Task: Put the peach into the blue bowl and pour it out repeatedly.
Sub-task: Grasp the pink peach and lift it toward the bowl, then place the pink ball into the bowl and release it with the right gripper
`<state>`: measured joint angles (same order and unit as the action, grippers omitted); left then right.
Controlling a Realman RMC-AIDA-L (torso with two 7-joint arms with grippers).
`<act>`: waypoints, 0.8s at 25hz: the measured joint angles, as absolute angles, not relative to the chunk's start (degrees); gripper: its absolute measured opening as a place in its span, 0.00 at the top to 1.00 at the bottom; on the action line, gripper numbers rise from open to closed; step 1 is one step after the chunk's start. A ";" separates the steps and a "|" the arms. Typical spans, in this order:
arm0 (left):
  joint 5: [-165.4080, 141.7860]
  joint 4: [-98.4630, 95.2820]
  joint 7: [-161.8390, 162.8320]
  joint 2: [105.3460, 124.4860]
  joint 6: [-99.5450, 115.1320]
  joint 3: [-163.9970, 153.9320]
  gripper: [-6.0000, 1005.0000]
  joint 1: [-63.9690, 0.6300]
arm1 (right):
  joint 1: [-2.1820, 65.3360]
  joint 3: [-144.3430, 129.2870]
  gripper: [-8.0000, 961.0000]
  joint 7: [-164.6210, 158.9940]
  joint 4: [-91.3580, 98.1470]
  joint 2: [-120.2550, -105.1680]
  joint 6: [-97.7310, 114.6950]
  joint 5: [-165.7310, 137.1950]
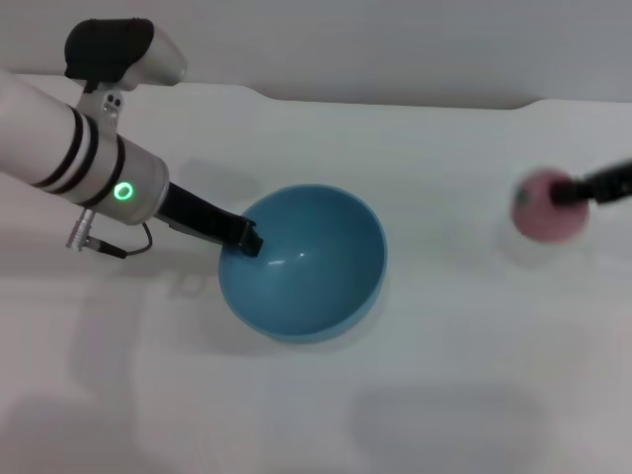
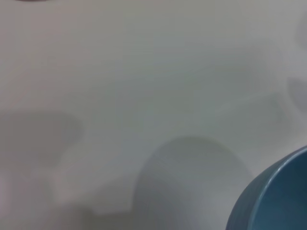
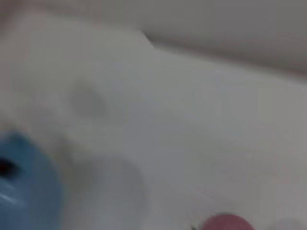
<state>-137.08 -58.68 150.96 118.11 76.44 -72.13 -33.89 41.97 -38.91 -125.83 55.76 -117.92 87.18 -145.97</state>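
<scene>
Blue bowl (image 1: 306,267) empty, rim pinched by left gripper (image 1: 247,240). Peach (image 1: 546,205) off to the right, clamped in right gripper (image 1: 571,193). Drop-in and pour both pending.

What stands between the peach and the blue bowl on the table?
Nothing visible. In the head view the peach is at the right gripper, and only bare white table lies between it and the blue bowl. The bowl looks empty. The left gripper is at the bowl's rim on the side away from the peach.
</scene>
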 joint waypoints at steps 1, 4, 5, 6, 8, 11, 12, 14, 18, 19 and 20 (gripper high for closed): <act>-137.08 -58.61 151.53 118.11 76.12 -72.69 1.00 -33.91 | 41.83 -38.79 0.94 -125.19 57.30 -117.93 88.51 -143.12; -137.07 -58.22 153.30 118.14 73.85 -76.09 1.00 -34.09 | 41.61 -39.14 0.94 -124.00 61.42 -118.04 91.57 -135.15; -137.08 -58.11 154.03 118.12 72.93 -77.51 1.00 -34.14 | 41.63 -39.48 0.94 -123.71 62.40 -118.06 92.36 -132.67; -137.07 -57.96 154.97 118.13 71.92 -79.22 1.00 -34.27 | 41.73 -39.89 0.94 -123.46 63.02 -118.10 93.00 -130.71; -137.08 -57.65 157.00 118.14 69.83 -82.33 1.00 -34.78 | 42.27 -41.60 0.93 -122.77 63.41 -118.13 93.92 -126.78; -136.97 -57.47 159.40 118.37 67.29 -85.39 1.00 -35.75 | 43.08 -45.52 0.91 -122.00 63.06 -118.25 93.94 -124.67; -136.24 -57.46 160.25 118.43 65.99 -86.85 1.00 -36.42 | 43.37 -48.09 0.90 -121.09 62.72 -118.46 93.69 -124.57; -135.65 -57.42 160.37 118.42 65.49 -87.33 0.99 -36.80 | 43.45 -49.31 0.89 -120.56 62.58 -118.59 93.55 -124.54; -133.31 -57.46 160.13 118.22 64.52 -87.41 0.99 -37.52 | 43.67 -53.99 0.87 -120.18 60.89 -118.73 92.20 -124.01; -132.92 -57.63 160.09 118.19 64.42 -87.33 0.99 -37.57 | 43.71 -55.35 0.86 -120.14 60.37 -118.72 91.61 -123.89; -132.68 -57.80 160.07 118.17 64.37 -87.25 0.99 -37.62 | 43.66 -57.31 0.85 -120.10 59.74 -118.69 90.00 -123.89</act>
<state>-132.68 -57.80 160.07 118.17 64.37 -87.25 -37.62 43.66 -57.31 -120.10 59.74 -118.69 90.00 -123.89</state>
